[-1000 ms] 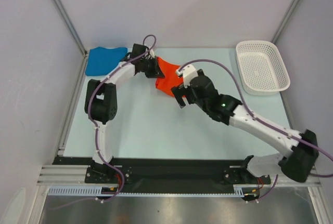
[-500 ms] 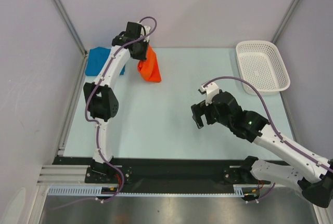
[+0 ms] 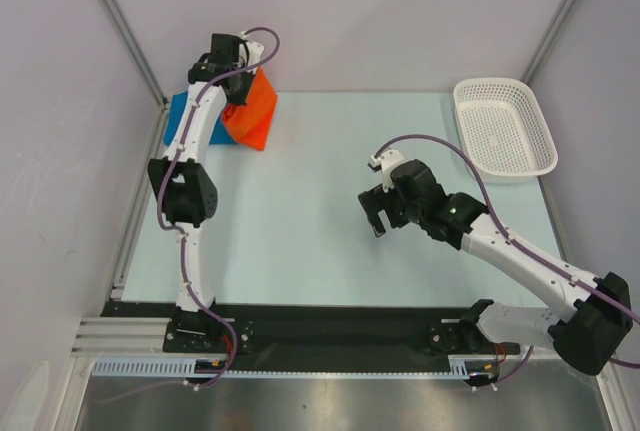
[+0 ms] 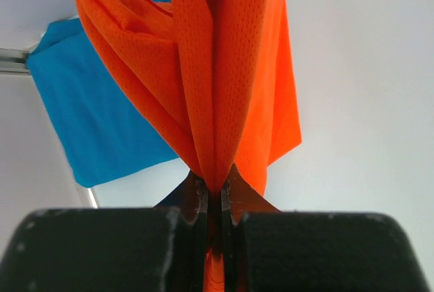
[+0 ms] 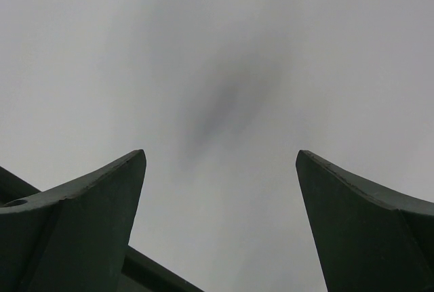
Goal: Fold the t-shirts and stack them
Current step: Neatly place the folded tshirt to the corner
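The orange-red t-shirt [image 3: 254, 111] hangs bunched from my left gripper [image 3: 236, 85], which is shut on it and holds it above the table's far left corner. In the left wrist view the orange-red t-shirt [image 4: 224, 68] drapes down from the shut jaws of my left gripper [image 4: 215, 194]. The blue t-shirt [image 3: 183, 119] lies folded on the table under and left of it, partly hidden by the arm; it also shows in the left wrist view [image 4: 95, 122]. My right gripper [image 3: 377, 221] is open and empty over the middle of the table [image 5: 220, 160].
A white perforated basket [image 3: 503, 129] stands at the far right of the light table [image 3: 300, 221]. Metal frame posts and white walls close in the left, back and right sides.
My left gripper has carried the orange-red t-shirt left and back, over the blue t-shirt. My right gripper let go of it earlier and has moved lower and a little right and toward the front.
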